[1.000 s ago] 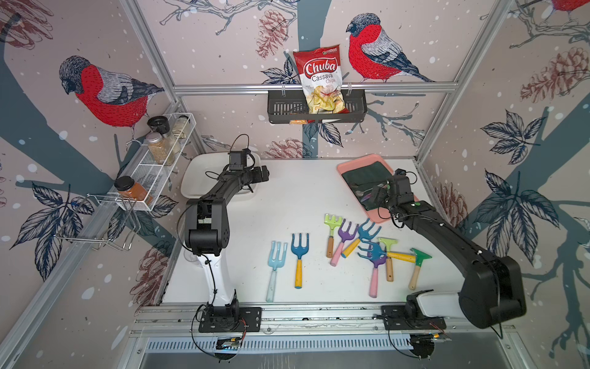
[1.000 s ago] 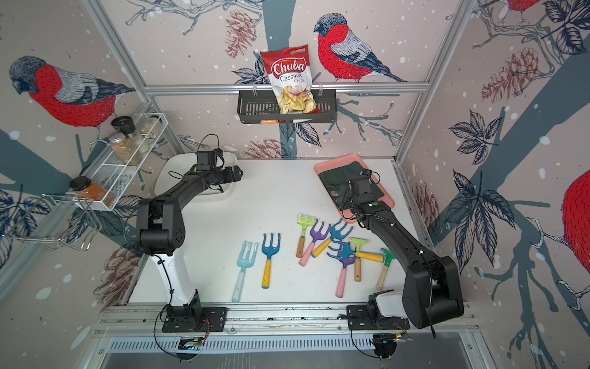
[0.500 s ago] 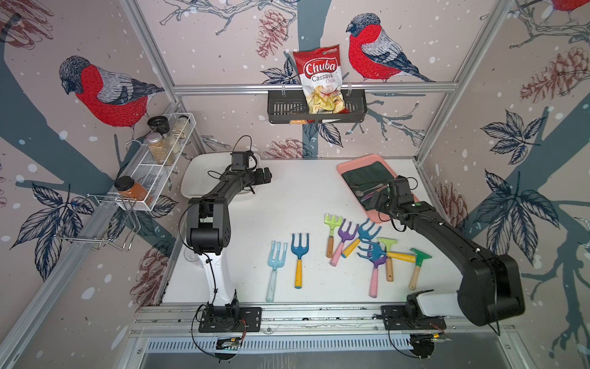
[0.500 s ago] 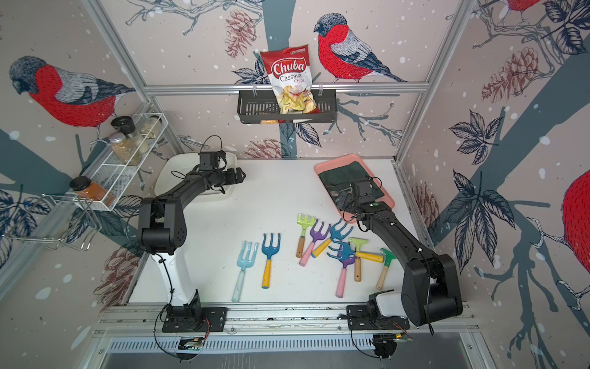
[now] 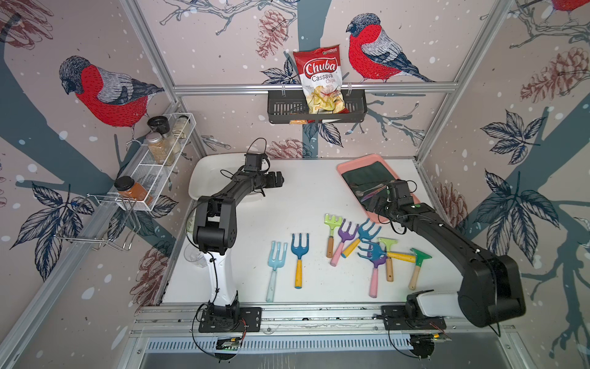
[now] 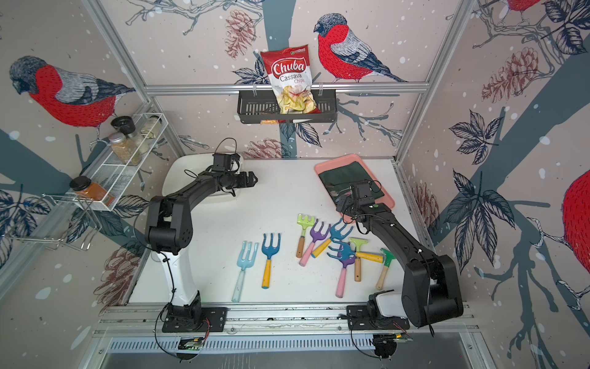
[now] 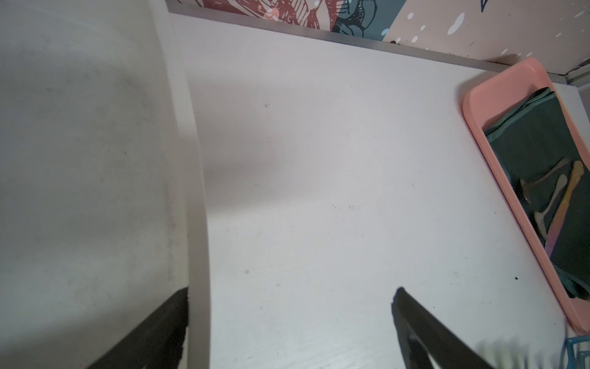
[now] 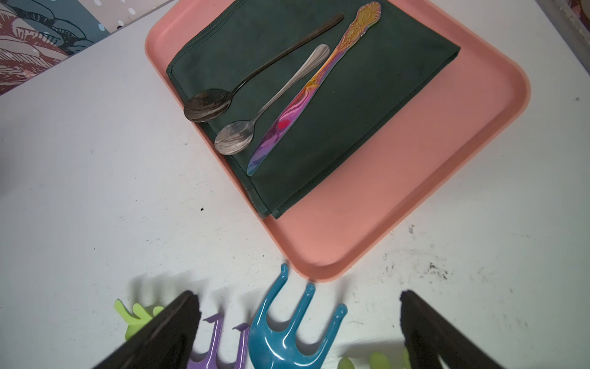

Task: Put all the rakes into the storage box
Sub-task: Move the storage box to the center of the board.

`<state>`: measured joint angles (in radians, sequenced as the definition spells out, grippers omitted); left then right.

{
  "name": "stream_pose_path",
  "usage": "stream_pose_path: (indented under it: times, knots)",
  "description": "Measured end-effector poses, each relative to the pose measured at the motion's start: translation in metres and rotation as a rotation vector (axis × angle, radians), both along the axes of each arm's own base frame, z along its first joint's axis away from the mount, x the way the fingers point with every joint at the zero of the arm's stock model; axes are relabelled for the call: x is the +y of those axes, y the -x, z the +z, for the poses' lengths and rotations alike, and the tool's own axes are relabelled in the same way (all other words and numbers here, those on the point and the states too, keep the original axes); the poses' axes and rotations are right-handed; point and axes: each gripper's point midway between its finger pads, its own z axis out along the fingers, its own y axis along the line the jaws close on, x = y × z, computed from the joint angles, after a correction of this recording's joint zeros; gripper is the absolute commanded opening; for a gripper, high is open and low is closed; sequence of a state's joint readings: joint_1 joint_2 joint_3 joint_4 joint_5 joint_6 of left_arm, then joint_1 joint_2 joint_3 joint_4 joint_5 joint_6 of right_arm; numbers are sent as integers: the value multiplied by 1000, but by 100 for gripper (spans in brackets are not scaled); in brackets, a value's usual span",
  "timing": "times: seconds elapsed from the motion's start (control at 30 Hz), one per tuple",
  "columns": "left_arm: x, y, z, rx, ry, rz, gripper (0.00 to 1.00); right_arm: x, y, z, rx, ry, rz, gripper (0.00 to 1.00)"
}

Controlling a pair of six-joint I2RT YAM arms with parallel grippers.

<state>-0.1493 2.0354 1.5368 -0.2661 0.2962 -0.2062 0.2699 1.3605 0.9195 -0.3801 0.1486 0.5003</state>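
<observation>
The left claw [image 5: 277,179] and the right claw [image 5: 374,204] are both opened wide, and nothing is gripped. The left claw is held above the desk [image 5: 303,198], just beside the storage box [image 5: 204,174]. The green rake [image 5: 332,222] is laid near the right claw, well apart from that box.

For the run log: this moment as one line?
left gripper: open, empty, at storage box edge | right gripper: open, empty, over teal pronged tool | storage box: no tool visible inside
</observation>
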Motion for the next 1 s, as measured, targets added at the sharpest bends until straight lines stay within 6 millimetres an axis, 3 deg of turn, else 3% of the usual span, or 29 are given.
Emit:
stream_pose_path:
  times: [0.2, 0.37, 0.67, 0.83, 1.0]
  knots:
    - [-36, 18, 0, 26, 33, -47, 98, 1, 7, -7, 29, -8, 9, 100]
    - [-91, 52, -2, 57, 60, -136, 98, 2, 15, -12, 59, -8, 17, 100]
    - [-147, 108, -10, 112, 103, -208, 98, -10, 44, -9, 135, 27, -38, 100]
    - [-168, 120, -9, 113, 126, -245, 98, -25, 68, 3, 122, -11, -157, 100]
    - [-175, 120, -3, 106, 134, -257, 98, -34, 88, 25, 82, -118, -337, 100]
